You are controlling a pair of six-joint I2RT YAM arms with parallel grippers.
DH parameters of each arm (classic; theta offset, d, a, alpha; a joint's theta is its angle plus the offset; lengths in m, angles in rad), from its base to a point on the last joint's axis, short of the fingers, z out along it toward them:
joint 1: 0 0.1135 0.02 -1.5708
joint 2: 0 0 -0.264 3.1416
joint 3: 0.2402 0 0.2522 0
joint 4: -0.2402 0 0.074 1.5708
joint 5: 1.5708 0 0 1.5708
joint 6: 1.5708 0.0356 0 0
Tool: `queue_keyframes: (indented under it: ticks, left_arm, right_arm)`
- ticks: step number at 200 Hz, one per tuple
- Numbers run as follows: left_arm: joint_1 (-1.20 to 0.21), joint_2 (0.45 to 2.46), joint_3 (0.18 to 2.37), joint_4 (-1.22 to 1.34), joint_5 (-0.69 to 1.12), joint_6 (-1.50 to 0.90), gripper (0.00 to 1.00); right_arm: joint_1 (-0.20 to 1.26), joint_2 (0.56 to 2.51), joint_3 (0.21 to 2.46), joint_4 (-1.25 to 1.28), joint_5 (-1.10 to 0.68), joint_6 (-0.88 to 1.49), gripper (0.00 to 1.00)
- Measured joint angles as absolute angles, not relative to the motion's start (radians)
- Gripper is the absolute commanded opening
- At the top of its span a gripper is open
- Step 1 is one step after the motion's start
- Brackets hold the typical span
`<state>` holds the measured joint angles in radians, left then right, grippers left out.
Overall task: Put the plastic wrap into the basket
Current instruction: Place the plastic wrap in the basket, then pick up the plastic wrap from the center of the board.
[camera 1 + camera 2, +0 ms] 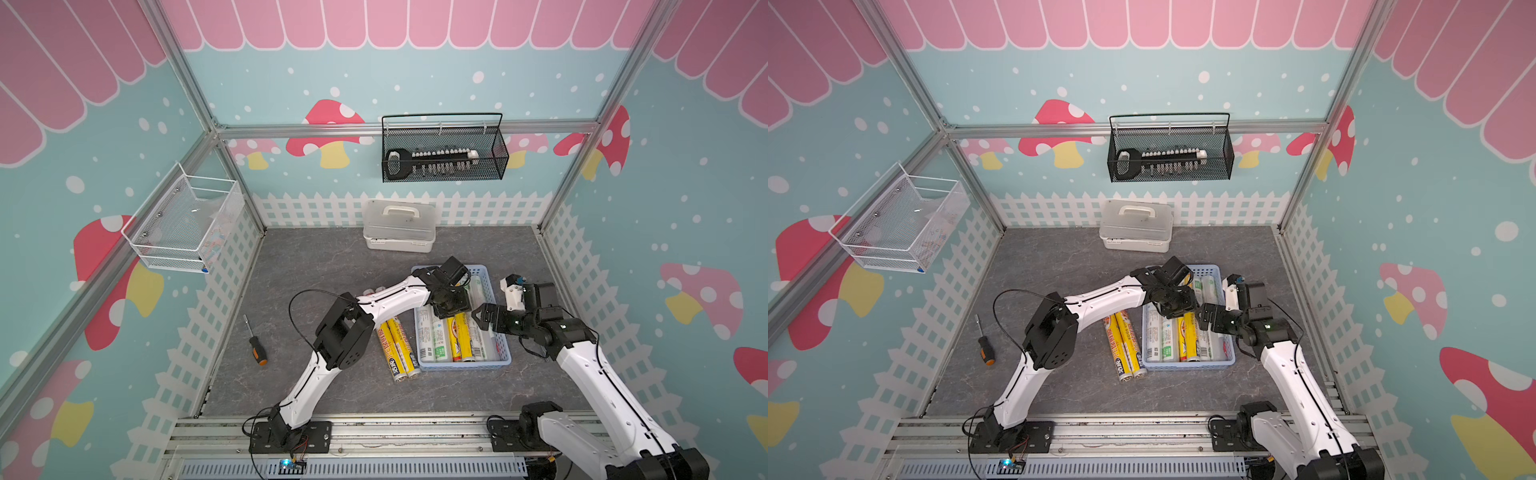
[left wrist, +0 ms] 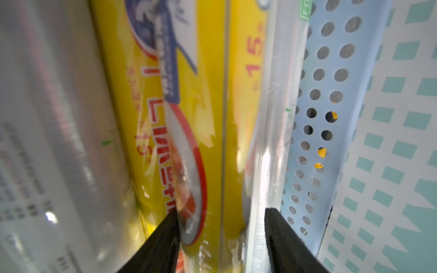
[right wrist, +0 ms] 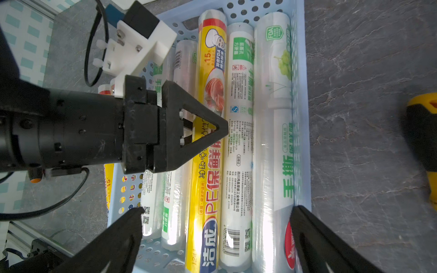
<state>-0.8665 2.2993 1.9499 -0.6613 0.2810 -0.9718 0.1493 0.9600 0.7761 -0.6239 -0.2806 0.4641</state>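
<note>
Far left on my screen, a white wire basket hangs on the side wall, and below it a screwdriver with an orange-and-black handle lies on the grey table, well apart from everything else. Next across, two yellow rolls lie side by side on the table, touching each other and just beside the long wall of the light-blue basket, outside it; the left arm crosses above their far ends. Behind them, by the back wall, stands a white lidded box, with a black wire basket hung on the wall above it. The bulk of the plastic wrap lies inside the light-blue basket, lengthwise in a row and packed against each other: I make out white-and-green rolls and two yellow rolls among them. My left gripper is down over the middle of that row; in the left wrist view its fingers are parted, one on each side of a yellow roll, and the finger nearer the perforated wall sits over the clear-wrapped roll next door rather than against the yellow one. Whether the other finger presses the yellow roll I cannot tell. Just right of it, my right gripper hangs above the basket's right-hand side with its fingers spread wide, nothing caught between them, only the rolls lying below; I see it touching none of them.
</note>
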Motion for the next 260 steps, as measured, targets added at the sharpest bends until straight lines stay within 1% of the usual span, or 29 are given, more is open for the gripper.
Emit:
queue_keyframes:
  ticks: [47,90,133,173,208,260]
  left_arm:
    - [-0.867,2.298,1.951,-0.67,0.271,-0.962,0.64]
    - [-0.867,2.263,1.934,-0.688,0.22,-0.937,0.66]
    - [-0.867,2.111,1.84,-0.691,0.104,-0.892,0.65]
    - [-0.854,1.923,1.66,-0.64,-0.005,-0.878,0.63]
    - [-0.805,1.791,1.467,-0.589,-0.072,-0.883,0.62]
    - [-0.679,1.604,1.187,-0.515,-0.101,-0.923,0.62]
  right_arm:
    - [0.149,0.959,0.776,-0.62,-0.289,0.464,0.99]
    - [0.149,0.934,0.776,-0.61,-0.315,0.473,0.99]
    - [0.149,0.917,0.775,-0.543,-0.399,0.511,1.0]
    - [0.163,0.953,0.773,-0.449,-0.486,0.556,1.0]
    - [0.26,1.022,0.808,-0.424,-0.488,0.559,0.99]
    - [0.51,1.205,0.969,-0.4,-0.406,0.535,1.0]
